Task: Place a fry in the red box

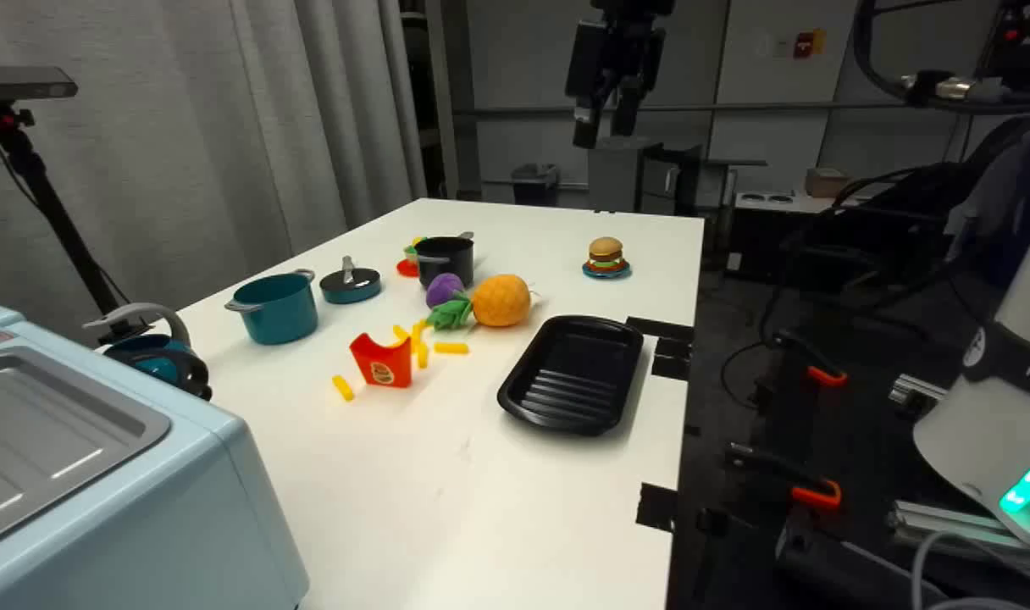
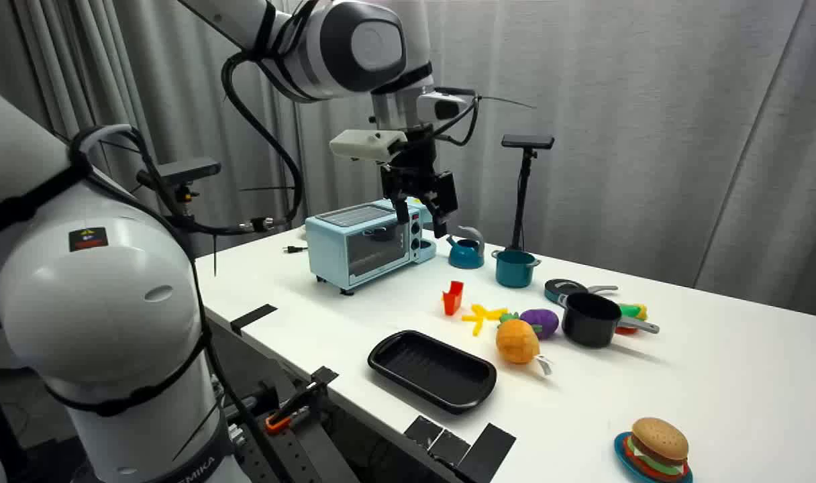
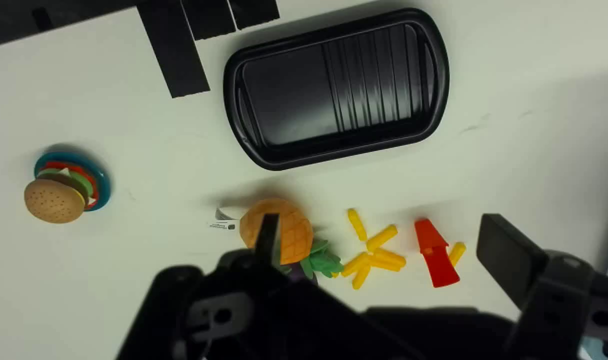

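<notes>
One white, rounded, hard-shelled robot arm takes up the left of what I see in an exterior view. Next along, a pale blue, boxy, glass-fronted toaster oven stands on the flat white surface. My black, two-fingered pincer hangs well above the surface, released, its jaws spread wide apart. Lower in that view lies a black, shallow, rectangular pan; its ridges show plainly in my wrist view. Then I come to the small, curve-rimmed, plastic-looking red box, standing upright on the surface, well apart from the pincer, with a lone yellow, stick-shaped fry just beside it in the wrist view. Behind it stands a rounded, grey-handled teal kettle. Next I see more yellow fries in a loose cluster, with a round, two-handled teal pot farther back. Past the fries sit an orange, soft-looking toy pineapple and a purple, rounded toy vegetable; whether those two touch, I cannot tell. Farther right come a round, teal-and-black frying pan, a deep, grey-handled black saucepan with a red-green-yellow toy item partly hidden behind it and, last, a layered toy hamburger on a round blue plate.
</notes>
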